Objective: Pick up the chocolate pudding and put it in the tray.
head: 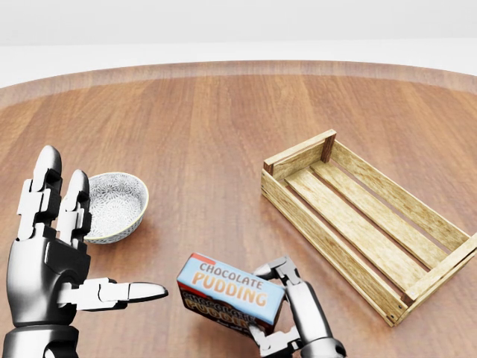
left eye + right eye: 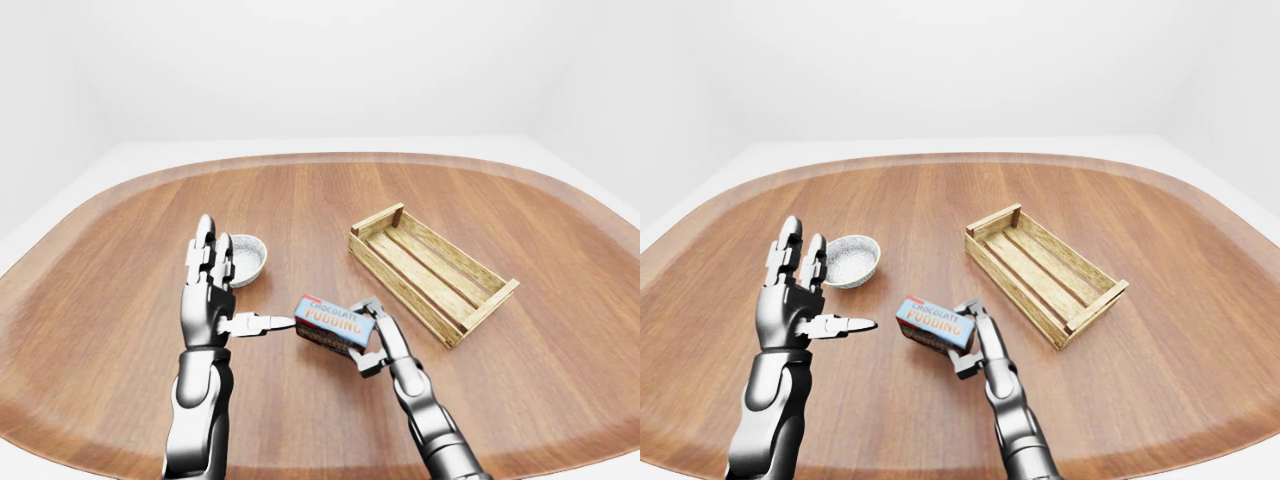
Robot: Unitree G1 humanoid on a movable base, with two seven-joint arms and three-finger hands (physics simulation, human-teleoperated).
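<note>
The chocolate pudding (image 1: 231, 294) is a small box with a blue top and orange lettering, low in the head view. My right hand (image 1: 274, 307) is shut on its right end, fingers over the top edge and thumb below, and holds it tilted just above the wood. The wooden slatted tray (image 1: 292, 200) lies to the right of the box, standing empty. My left hand (image 1: 97, 246) is open at the lower left, fingers upright and thumb pointing toward the box, apart from it.
A patterned white bowl (image 1: 113, 204) sits on the round wooden table (image 2: 320, 200), just behind my left hand's fingers. The table's rim curves across the upper part of the left-eye view.
</note>
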